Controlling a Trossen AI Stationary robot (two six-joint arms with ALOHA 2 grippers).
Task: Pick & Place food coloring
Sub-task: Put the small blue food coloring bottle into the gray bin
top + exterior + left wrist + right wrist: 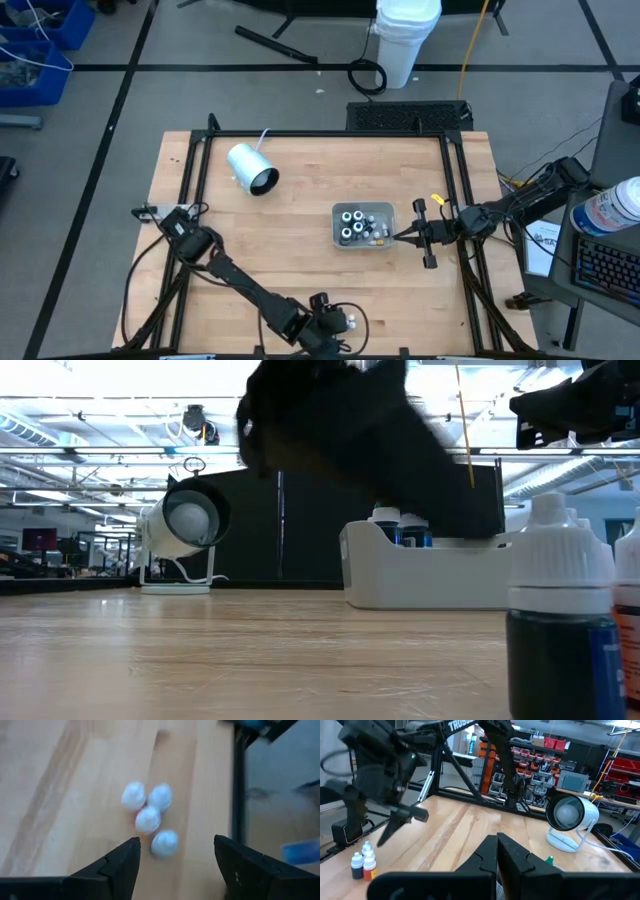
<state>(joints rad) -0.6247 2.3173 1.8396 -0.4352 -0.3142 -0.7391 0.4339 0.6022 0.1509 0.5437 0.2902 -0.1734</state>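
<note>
step: pick | left gripper (175,857) open above loose food coloring bottles (149,818); next: probably descend on one | right gripper (496,851) shut by tray (337,238)

Four food coloring bottles (148,818) stood in a tight cluster on the table (300,240), near its front edge, well apart from the grey tray (363,224). Inside that one tray sat more bottles, roughly ten or more by their white caps, though the exact count could not be told. One white cylinder (251,168) lay on the table, off to the tray's far left side. Two arms were present, each with one gripper.
</note>
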